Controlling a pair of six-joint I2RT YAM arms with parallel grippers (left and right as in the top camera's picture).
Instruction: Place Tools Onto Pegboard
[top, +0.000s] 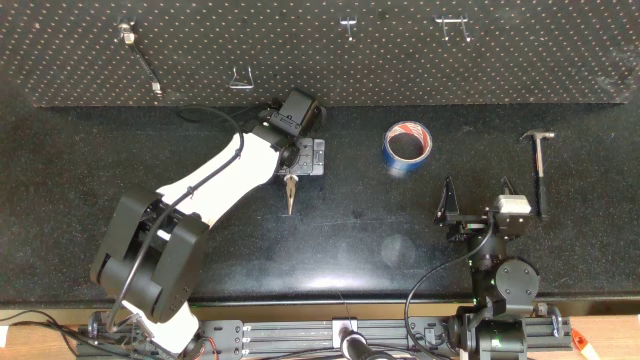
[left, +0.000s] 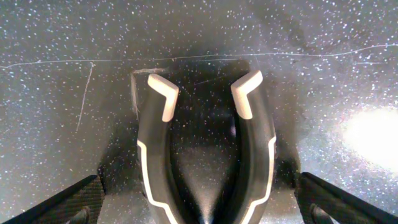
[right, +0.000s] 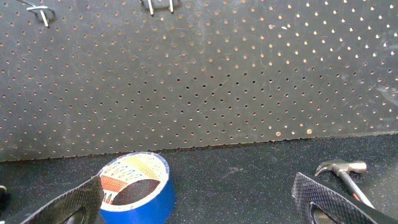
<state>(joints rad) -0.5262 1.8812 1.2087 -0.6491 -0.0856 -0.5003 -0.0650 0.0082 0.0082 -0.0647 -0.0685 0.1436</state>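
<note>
Left arm (top: 225, 178): white shell along the long links, bulky black joint housings (top: 150, 250), thin black cable (top: 238, 150) looping beside the link. Black camera block (top: 298, 108) at the wrist, grey plate (top: 312, 157) dotted with small screws just below it. Left fingers (left: 348, 199): flat, black, woven carbon texture. Right arm (top: 495, 260): black throughout, rounded joints, pale block (top: 512, 204) near the wrist, black lead (top: 420, 285) curving off the base. Right fingers (right: 336, 199): same black weave, tapering to points.
</note>
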